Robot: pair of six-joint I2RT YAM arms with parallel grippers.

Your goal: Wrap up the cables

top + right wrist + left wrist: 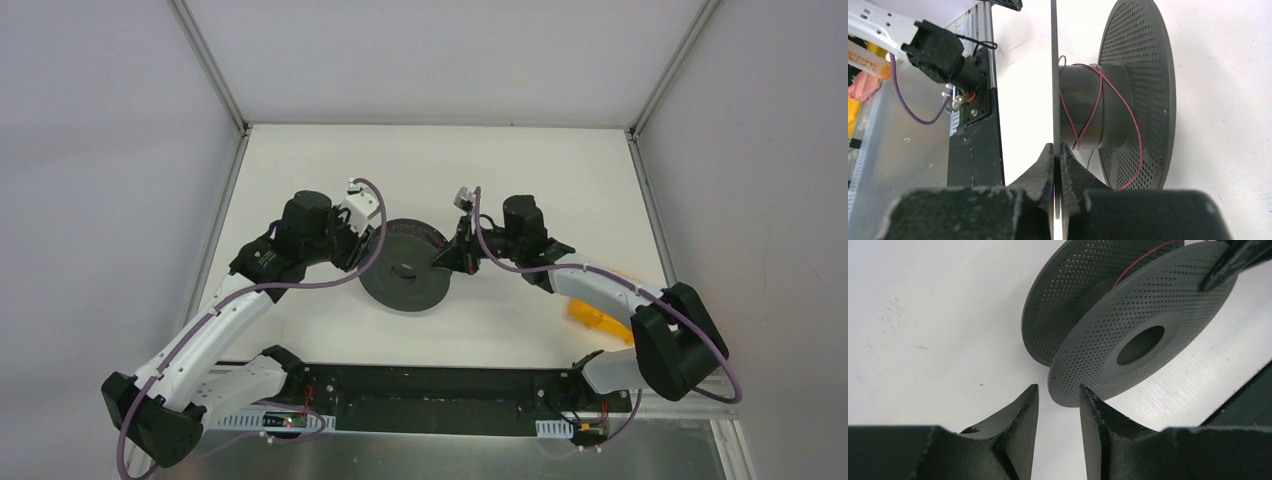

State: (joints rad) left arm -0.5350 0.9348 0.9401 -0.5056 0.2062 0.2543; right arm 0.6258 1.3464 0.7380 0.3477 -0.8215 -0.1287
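1. We see the white table (300, 170) carrying a dark spool (405, 272) between the arms
2. Our right gripper (1057, 149) — clamped on one flange's edge
3. Our left gripper (1058, 389) — jaws parted, a flange rim at their tips
4. The cable (1096, 100), thin and red, loops loosely round the spool's core

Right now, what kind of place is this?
Probably a robot test lab, not a home: two white-and-black robot arms bolted to a dark rail along a plain white table, blank white walls around it, and a dark grey perforated spool of thin red wire.
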